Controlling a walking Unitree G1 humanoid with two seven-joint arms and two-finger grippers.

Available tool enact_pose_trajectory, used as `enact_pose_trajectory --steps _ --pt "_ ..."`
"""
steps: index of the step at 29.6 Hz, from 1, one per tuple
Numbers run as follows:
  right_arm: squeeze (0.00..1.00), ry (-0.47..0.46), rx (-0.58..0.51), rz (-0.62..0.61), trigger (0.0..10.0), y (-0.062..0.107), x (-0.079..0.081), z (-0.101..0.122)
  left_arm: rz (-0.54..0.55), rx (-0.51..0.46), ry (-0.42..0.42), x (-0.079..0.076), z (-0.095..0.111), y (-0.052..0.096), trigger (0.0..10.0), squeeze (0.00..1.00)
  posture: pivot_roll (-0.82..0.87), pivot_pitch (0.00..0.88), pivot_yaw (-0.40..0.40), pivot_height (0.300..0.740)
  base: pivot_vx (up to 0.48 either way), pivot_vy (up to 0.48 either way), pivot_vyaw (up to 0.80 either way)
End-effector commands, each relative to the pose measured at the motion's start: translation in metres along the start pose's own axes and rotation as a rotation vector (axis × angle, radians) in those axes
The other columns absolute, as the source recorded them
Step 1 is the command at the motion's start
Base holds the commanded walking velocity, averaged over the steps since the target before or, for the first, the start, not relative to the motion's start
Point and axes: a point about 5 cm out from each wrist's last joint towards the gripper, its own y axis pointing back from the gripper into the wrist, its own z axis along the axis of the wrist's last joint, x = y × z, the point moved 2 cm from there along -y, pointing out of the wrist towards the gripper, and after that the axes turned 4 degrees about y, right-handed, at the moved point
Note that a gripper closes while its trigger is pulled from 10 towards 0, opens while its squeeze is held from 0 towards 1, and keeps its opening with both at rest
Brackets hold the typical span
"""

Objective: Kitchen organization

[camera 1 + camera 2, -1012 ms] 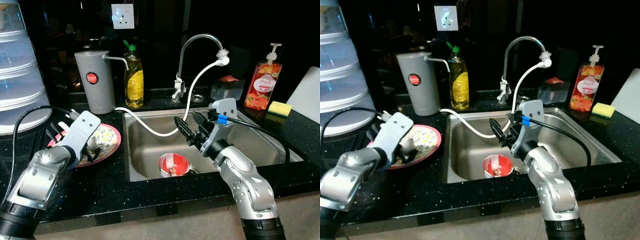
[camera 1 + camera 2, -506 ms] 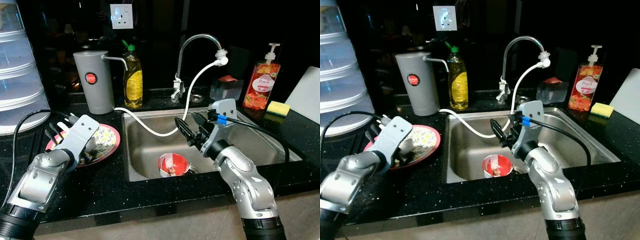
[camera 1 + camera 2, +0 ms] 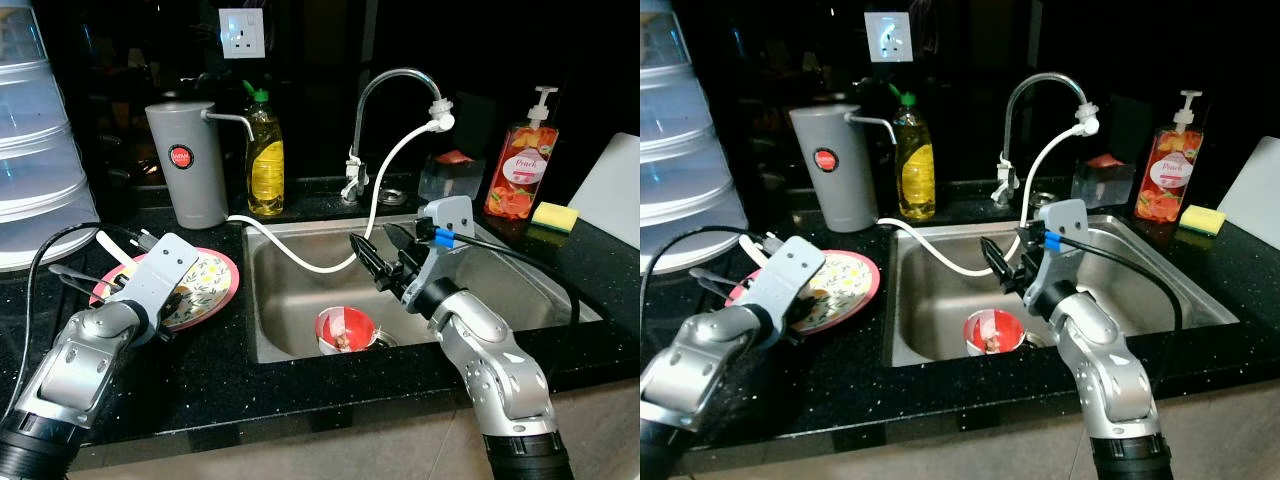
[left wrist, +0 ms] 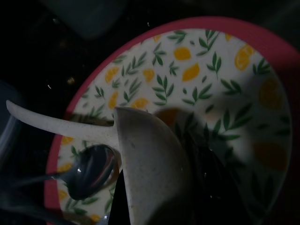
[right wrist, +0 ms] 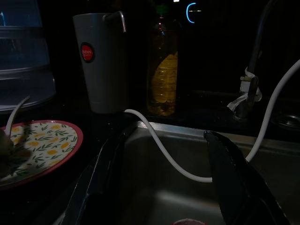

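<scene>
A pink-rimmed plate (image 3: 218, 272) with a lemon print lies on the black counter left of the sink. My left gripper (image 3: 170, 300) hovers over the plate's near edge, shut on a white soup spoon (image 4: 145, 159) whose handle (image 3: 108, 243) sticks out to the left. On the plate beside it rests a metal spoon (image 4: 89, 176). A red bowl (image 3: 345, 328) stands on the floor of the steel sink (image 3: 265, 345). Over the middle of the sink my right gripper (image 3: 381, 255) stands open, with nothing between its fingers.
Along the back stand a grey jug (image 3: 186, 163), a yellow bottle (image 3: 266, 150), the faucet (image 3: 395, 78) with a white hose (image 3: 372, 210) drooping into the sink, and a pump soap bottle (image 3: 520, 170). A yellow sponge (image 3: 557, 215) lies right; a clear stacked cover (image 3: 35, 150) stands far left.
My left gripper has barely moved and holds the white spoon over the plate. The right arm has stayed where it was.
</scene>
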Motion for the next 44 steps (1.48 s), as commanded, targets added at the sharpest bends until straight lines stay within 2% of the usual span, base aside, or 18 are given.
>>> enact_pose_trajectory --steps 1,2,3,4,7,8,10,14,15,19,24,27,29,32,33,36,39,44 --pt "0.0 0.007 -0.017 -0.004 10.0 -0.002 -0.002 0.004 0.004 -0.022 -0.033 -0.003 0.001 -0.001 0.0 0.0 -0.03 0.0 0.006 0.74 0.0 0.0 0.0" --pt "0.0 0.006 -0.017 -0.004 10.0 -0.002 -0.002 0.004 0.013 -0.054 -0.041 -0.003 0.008 -0.001 0.0 0.0 -0.03 0.0 0.005 0.74 0.0 0.0 0.0" --pt "0.0 0.006 -0.018 -0.004 10.0 -0.002 -0.002 0.004 0.033 -0.093 -0.052 -0.001 0.015 -0.001 3.2 0.0 -0.03 0.0 0.006 0.74 0.0 0.0 0.0" --pt "0.0 0.005 -0.018 -0.005 10.0 -0.002 -0.002 0.004 0.052 -0.124 -0.055 0.001 0.021 0.0 10.0 0.0 -0.03 0.0 0.006 0.74 0.0 0.0 0.0" --pt "0.0 0.005 -0.018 -0.007 10.0 -0.002 -0.002 0.004 0.121 -0.197 -0.078 0.009 0.036 0.003 10.0 0.0 -0.02 0.0 0.006 0.74 0.0 0.0 0.0" --pt "0.0 0.004 -0.02 -0.011 10.0 -0.003 -0.003 0.004 0.159 -0.254 -0.123 0.013 0.047 0.005 10.0 0.0 -0.02 0.0 0.004 0.74 0.0 0.0 0.0" --pt "0.0 0.004 -0.021 -0.012 10.0 -0.003 -0.003 0.005 0.168 -0.271 -0.142 0.013 0.05 0.006 10.0 0.0 -0.02 0.0 0.004 0.74 0.0 0.0 0.0" --pt "0.0 0.003 -0.025 -0.012 10.0 -0.003 -0.003 0.006 0.172 -0.326 -0.22 0.009 0.059 0.01 10.0 0.0 -0.02 0.0 -0.001 0.74 0.0 0.0 0.0" --pt "0.0 -0.002 -0.034 -0.004 10.0 -0.003 -0.003 0.008 0.156 -0.375 -0.276 0.004 0.066 0.013 10.0 0.0 -0.02 0.0 0.0 0.74 0.0 0.0 0.0" --pt "0.0 -0.017 -0.05 0.003 10.0 -0.005 -0.002 0.012 0.144 -0.421 -0.326 0.0 0.073 0.016 10.0 0.0 -0.02 0.0 0.0 0.74 0.0 0.0 0.0" --pt "0.0 -0.138 -0.134 0.084 10.0 -0.008 0.003 0.032 0.001 -0.551 -0.561 -0.036 0.088 0.015 10.0 0.0 0.0 0.0 -0.021 0.74 0.0 0.0 0.0" --pt "0.0 -0.145 -0.136 0.085 10.0 -0.008 0.003 0.032 -0.02 -0.563 -0.572 -0.042 0.089 0.014 10.0 0.0 0.0 0.0 -0.023 0.74 0.0 0.0 0.0" --pt "0.0 -0.16 -0.137 0.08 10.0 -0.01 0.002 0.033 -0.068 -0.597 -0.594 -0.054 0.092 0.015 10.0 0.0 -0.01 0.0 -0.027 0.74 0.0 0.0 0.0" --pt "0.0 -0.191 -0.151 0.084 10.0 -0.013 0.001 0.037 -0.14 -0.64 -0.685 -0.074 0.092 0.013 10.0 0.0 -0.01 0.0 -0.028 0.74 0.0 0.0 0.0" --pt "0.0 -0.191 -0.151 0.084 10.0 -0.013 0.001 0.037 -0.14 -0.64 -0.685 -0.074 0.092 0.013 10.0 0.0 -0.01 0.0 -0.028 0.74 0.0 0.0 0.0" --pt "0.0 -0.18 -0.155 0.134 10.0 -0.013 0.006 0.039 -0.189 -0.666 -0.794 -0.088 0.09 0.01 10.0 0.0 -0.02 0.0 -0.023 0.74 0.0 0.0 0.0" --pt "0.0 -0.181 -0.156 0.167 10.0 -0.012 0.01 0.041 -0.204 -0.686 -0.831 -0.092 0.092 0.01 10.0 0.0 -0.02 0.0 -0.022 0.74 0.0 0.0 0.0" --pt "0.0 -0.326 -0.179 0.275 10.0 -0.01 0.019 0.048 -0.201 -0.799 -0.939 -0.105 0.105 0.01 10.0 0.0 -0.03 0.0 -0.017 0.74 0.0 0.0 0.0"
